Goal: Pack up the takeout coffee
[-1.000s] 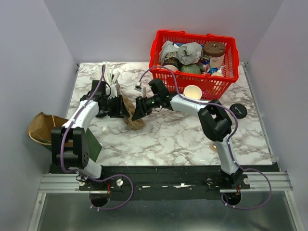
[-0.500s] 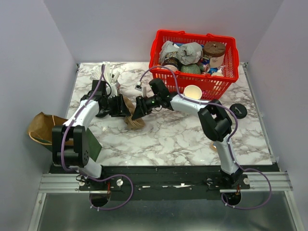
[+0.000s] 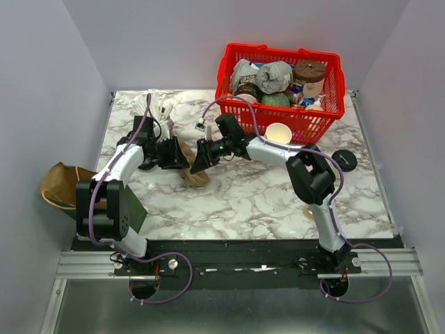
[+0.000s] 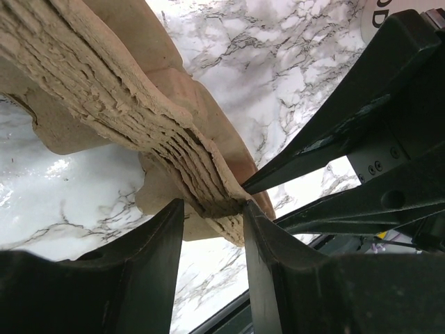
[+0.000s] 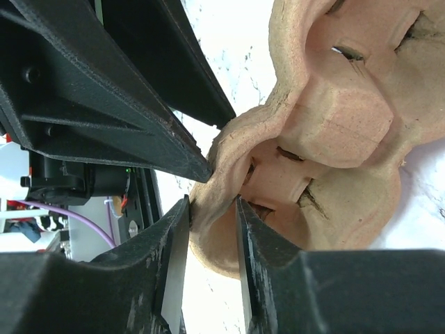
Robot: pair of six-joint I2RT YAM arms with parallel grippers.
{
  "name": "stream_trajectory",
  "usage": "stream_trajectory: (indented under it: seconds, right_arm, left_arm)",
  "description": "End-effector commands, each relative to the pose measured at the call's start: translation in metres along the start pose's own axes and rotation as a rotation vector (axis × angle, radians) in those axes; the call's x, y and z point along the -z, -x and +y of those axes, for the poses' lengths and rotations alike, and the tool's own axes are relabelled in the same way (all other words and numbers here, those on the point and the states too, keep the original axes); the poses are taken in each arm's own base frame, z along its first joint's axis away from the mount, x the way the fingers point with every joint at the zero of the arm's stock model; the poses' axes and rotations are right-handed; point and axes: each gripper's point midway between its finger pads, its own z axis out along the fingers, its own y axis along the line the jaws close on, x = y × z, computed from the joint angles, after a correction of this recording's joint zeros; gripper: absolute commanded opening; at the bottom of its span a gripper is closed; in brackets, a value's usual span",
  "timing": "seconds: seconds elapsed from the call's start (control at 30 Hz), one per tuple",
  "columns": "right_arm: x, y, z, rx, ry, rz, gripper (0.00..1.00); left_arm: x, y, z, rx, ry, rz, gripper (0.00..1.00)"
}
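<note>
A stack of cup carriers is found left of centre on the marble surface. Its edge is clamped in the jaws of the left gripper, and one rim is pinched in those of the right gripper. Bare surface is left nearer the bases. A paper cup, a black lid and a red basket are set to the right, and a brown bag is slumped beyond the left edge.

Marble table: basket, cup, lid

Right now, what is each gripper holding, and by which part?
Both grip the stack of brown moulded-pulp cup carriers: the left gripper pinches the stacked edges at one corner, the right gripper pinches a rim from the opposite side.
</note>
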Motion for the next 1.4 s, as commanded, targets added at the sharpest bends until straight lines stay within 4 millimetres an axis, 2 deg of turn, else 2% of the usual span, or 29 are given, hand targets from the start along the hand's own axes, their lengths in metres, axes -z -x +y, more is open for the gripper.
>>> stream_trajectory:
  seconds: [0.0,0.2,0.47,0.57,0.63,0.93,1.23,1.37]
  right_arm:
    - [0.002,-0.003,-0.01,-0.007,-0.017,-0.005,0.38]
    - [0.007,-0.002,-0.012,-0.003,-0.026,-0.014,0.33]
    - [0.014,0.0,-0.016,-0.014,-0.042,-0.025,0.33]
    - [0.017,0.002,-0.019,-0.023,-0.053,-0.034,0.35]
    - [0.019,0.003,-0.023,-0.031,-0.06,-0.041,0.4]
    - [0.022,0.012,-0.029,-0.039,-0.07,-0.066,0.41]
    - [0.026,0.025,-0.037,-0.025,-0.111,-0.102,0.5]
    - [0.027,0.025,-0.043,-0.018,-0.148,-0.103,0.5]
  left_arm:
    - [0.0,-0.007,0.001,-0.01,0.0,0.015,0.47]
    - [-0.002,-0.014,0.006,-0.014,0.007,0.027,0.47]
    - [-0.004,-0.013,0.006,-0.012,0.002,0.024,0.47]
    - [-0.005,-0.015,0.009,-0.013,0.011,0.031,0.47]
    - [-0.005,-0.015,0.011,-0.014,0.019,0.033,0.46]
    - [-0.004,-0.018,0.014,-0.019,0.033,0.047,0.44]
    - [-0.007,-0.028,0.018,-0.034,0.048,0.076,0.41]
    - [-0.007,-0.031,0.016,-0.036,0.046,0.081,0.41]
